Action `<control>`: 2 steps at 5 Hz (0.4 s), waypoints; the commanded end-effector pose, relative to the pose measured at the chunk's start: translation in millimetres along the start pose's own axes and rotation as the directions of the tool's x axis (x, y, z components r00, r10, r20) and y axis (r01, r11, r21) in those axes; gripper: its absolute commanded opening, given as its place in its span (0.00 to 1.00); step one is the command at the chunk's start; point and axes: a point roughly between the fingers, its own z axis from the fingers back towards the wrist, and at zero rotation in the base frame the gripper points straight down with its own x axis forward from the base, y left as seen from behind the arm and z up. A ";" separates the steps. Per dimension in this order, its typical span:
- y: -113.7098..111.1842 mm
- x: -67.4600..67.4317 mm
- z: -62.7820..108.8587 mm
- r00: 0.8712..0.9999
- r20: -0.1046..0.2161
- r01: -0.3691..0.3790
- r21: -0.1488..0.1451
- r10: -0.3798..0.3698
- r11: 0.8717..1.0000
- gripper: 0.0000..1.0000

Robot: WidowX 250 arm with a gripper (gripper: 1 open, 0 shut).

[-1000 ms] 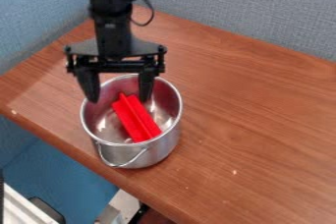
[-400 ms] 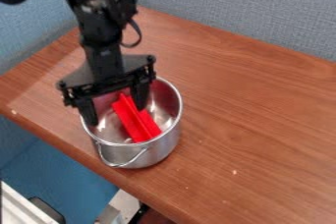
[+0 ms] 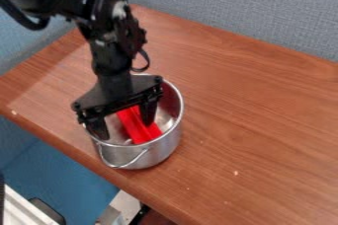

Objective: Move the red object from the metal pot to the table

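The gripper [image 3: 123,112] hangs over the steel pot [image 3: 136,151], jaws spread wide and gripping nothing, fingertips down inside the pot. The red bar [image 3: 140,127] lies inside the pot, slanting from 11 toward 5 o'clock. The pot sits on the wood-grain counter [image 3: 251,101].
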 end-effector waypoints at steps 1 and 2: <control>-1.8 1.5 -13.0 1.000 0.006 -0.020 0.003 0.020 1.000 1.00; -11.3 0.8 -19.3 0.994 0.018 -0.110 0.005 0.110 0.994 1.00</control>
